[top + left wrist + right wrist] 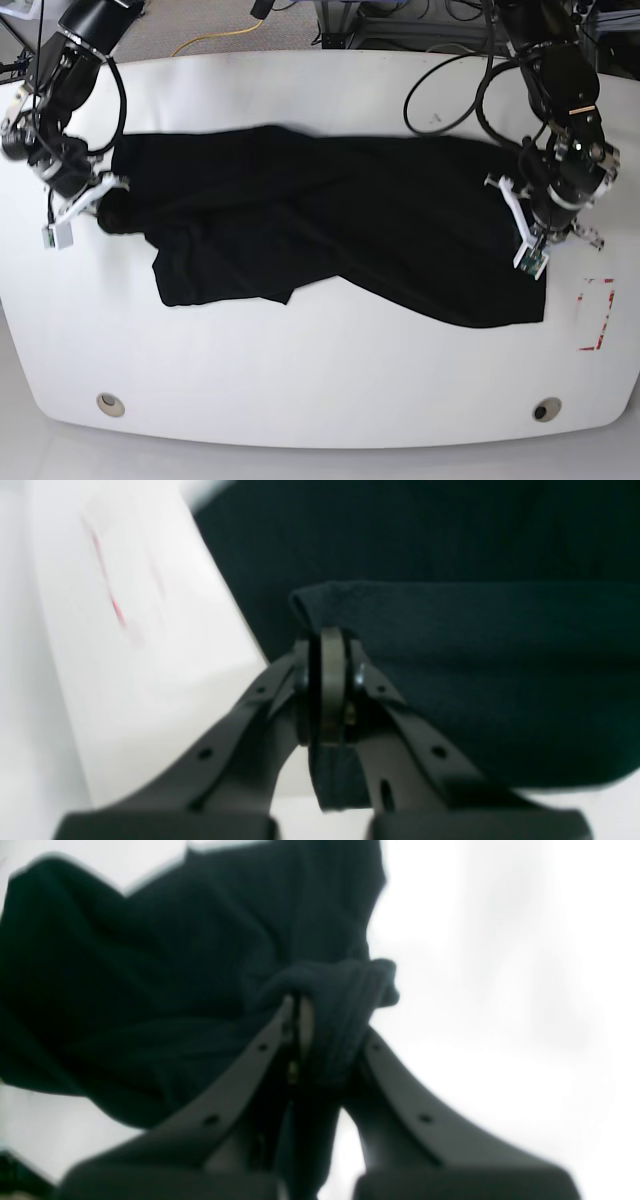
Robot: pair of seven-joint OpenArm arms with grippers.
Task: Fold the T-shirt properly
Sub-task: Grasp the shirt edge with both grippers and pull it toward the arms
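The black T-shirt (330, 220) is held up between my grippers, spread and rumpled over the middle of the white table (320, 380), plain black side up, with a loose fold running diagonally. My left gripper (522, 215) is at the shirt's right edge. In the left wrist view this gripper (330, 650) is shut on a fold of the black cloth (475, 645). My right gripper (105, 200) is at the shirt's left end. In the right wrist view it (325, 1025) is shut on a bunched wad of the cloth (345, 985), lifted high off the table. No print shows.
A red tape mark (598, 312) sits on the table to the right of the shirt, seen blurred in the left wrist view as the red mark (112, 600). Two round holes (110, 404) (545, 409) lie near the front edge. Cables (440, 90) trail at the back.
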